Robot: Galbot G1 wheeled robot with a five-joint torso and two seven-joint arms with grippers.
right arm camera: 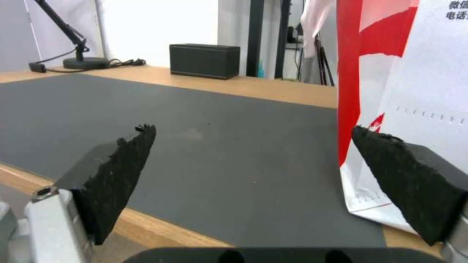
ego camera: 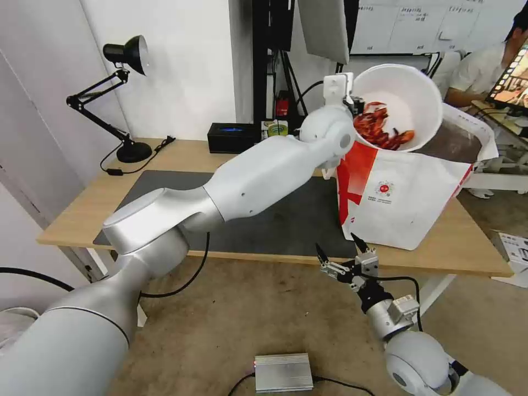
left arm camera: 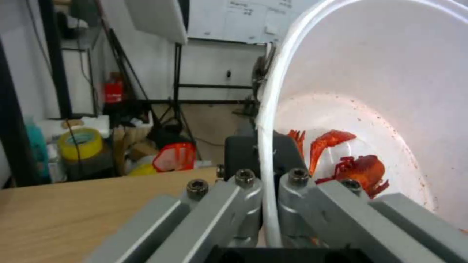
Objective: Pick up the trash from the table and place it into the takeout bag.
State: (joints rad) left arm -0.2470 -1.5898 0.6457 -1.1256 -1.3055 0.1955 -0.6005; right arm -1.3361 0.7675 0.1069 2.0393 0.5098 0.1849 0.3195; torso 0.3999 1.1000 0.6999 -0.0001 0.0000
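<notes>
Tabletop: a long light-wood tabletop (ego camera: 165, 157) on white legs, most of its middle covered by a dark grey mat (ego camera: 275, 220).
Room: a white wall stands behind; a black desk lamp (ego camera: 118, 96) and a black box (ego camera: 231, 137) sit on the far side of the tabletop, well away from both claws.
Floor: brownish, with a small silver box (ego camera: 283, 372) lying on it near the robot.
Left claw: the left claw (ego camera: 352, 104) is raised above the tabletop, its fingers (left arm camera: 244, 204) clamped on the rim of the white bowl (ego camera: 410, 99).
Bowl: tilted steeply on its side, mouth facing the robot, held in the air over the near left edge of the takeout bag's open top.
Bowl contents: red shells (ego camera: 379, 129) lie piled at the low side, right beside the left claw.
Takeout bag: the takeout bag (ego camera: 401, 203) stands on the right part of the tabletop, below the left claw; white with a red side panel and a small round red logo, top open.
Right claw: the right claw (ego camera: 341, 250) hangs at the tabletop's near edge with its two black pads (right arm camera: 122, 168) wide apart and nothing between them.
Open room: bare mat stretches ahead of the right claw, and the bag's lower corner stands just beside its right pad.
</notes>
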